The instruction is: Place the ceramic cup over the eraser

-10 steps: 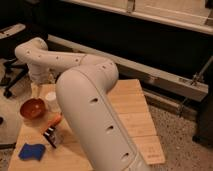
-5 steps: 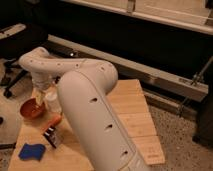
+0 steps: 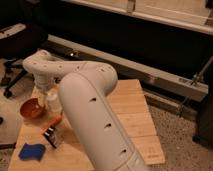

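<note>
One arm [image 3: 95,117]: white and thick. It rises from the lower edge, bends above the table, then reaches left and turns down just right of the bowl.
Bowl [image 3: 31,109]: orange-red, standing on the far-left part of the table. It is the landmark for the lines below.
Gripper [image 3: 45,96]: hangs pointing down just right of the bowl's rim, low over the table. Its jaws are spread wide and released, with nothing seen between them.
Cup [image 3: 54,103]: small and white, upright on the table just right of the bowl. It is right beside the gripper's lower end, but I cannot tell whether they touch.
Eraser [image 3: 52,136]: a dark block with a pale face, on the table nearer the camera than the bowl and slightly to its right. It is apart from the cup and uncovered.
Stick [image 3: 53,121]: orange, lying between the bowl and the eraser, on the bowl's near-right side.
Pad [image 3: 32,150]: blue and flat, on the table directly on the camera side of the bowl, farther from it than the eraser.
Table [image 3: 132,112]: pale wooden slats, stretching right from the bowl and partly hidden by the arm.
Chair [image 3: 14,37]: dark, on the floor behind and left of the bowl.
</note>
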Robot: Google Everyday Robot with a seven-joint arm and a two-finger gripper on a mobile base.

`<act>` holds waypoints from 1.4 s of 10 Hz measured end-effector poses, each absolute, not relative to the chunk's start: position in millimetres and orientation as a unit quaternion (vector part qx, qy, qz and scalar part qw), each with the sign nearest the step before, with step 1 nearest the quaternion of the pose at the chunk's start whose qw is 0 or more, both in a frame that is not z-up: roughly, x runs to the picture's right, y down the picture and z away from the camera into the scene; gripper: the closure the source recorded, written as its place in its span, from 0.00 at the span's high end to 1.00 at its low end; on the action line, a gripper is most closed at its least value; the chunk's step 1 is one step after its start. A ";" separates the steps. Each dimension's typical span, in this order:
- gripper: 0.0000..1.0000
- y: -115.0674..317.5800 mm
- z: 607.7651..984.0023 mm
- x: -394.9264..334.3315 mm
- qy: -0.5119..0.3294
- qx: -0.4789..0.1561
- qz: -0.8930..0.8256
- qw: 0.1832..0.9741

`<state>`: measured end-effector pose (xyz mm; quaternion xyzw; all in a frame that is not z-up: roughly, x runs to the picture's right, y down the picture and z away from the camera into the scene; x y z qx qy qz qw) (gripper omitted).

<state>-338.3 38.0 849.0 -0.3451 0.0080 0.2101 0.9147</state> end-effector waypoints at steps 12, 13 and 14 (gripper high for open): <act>0.18 54.2 869.1 -340.6 0.016 -0.370 0.169 0.913; 0.06 55.1 866.7 -339.4 0.023 -0.375 0.167 0.912; 0.01 53.4 862.1 -337.8 0.033 -0.379 0.171 0.909</act>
